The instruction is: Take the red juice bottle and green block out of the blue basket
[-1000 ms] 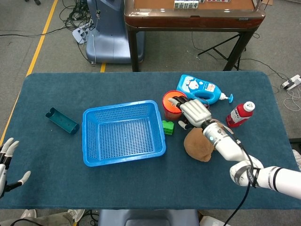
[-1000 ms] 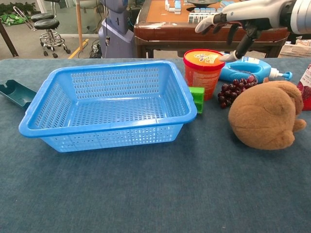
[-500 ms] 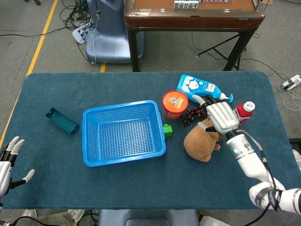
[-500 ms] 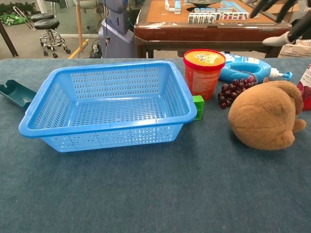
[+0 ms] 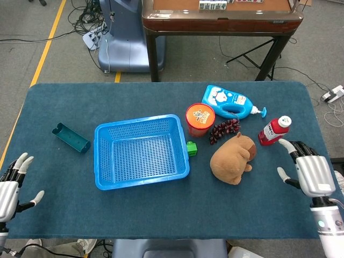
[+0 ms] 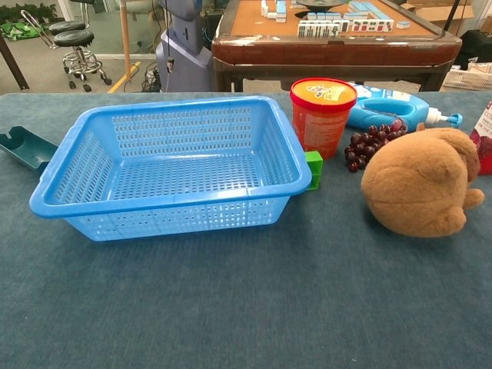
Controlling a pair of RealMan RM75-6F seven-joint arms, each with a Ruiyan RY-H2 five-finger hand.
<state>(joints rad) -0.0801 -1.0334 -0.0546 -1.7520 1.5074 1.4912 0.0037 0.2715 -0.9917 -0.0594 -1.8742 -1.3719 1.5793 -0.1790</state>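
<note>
The blue basket (image 5: 141, 152) (image 6: 173, 165) stands left of centre with nothing inside it. A green block (image 5: 192, 148) (image 6: 314, 168) lies on the cloth against the basket's right wall. The red juice bottle (image 5: 274, 130) (image 6: 484, 131) lies at the right, beyond the plush toy. My right hand (image 5: 308, 173) hovers open near the table's right front corner, apart from the bottle. My left hand (image 5: 12, 188) is open at the left front edge. Neither hand appears in the chest view.
An orange-lidded tub (image 5: 200, 119) (image 6: 322, 114), dark grapes (image 5: 224, 130) (image 6: 373, 144), a blue detergent bottle (image 5: 230, 102) (image 6: 388, 112) and a brown plush toy (image 5: 232, 159) (image 6: 420, 181) crowd the right half. A teal tray (image 5: 70, 138) (image 6: 24, 147) sits far left.
My right hand has drawn back from above the tub and green block, past the plush toy, to the right front corner. The left hand stayed at about the same height.
</note>
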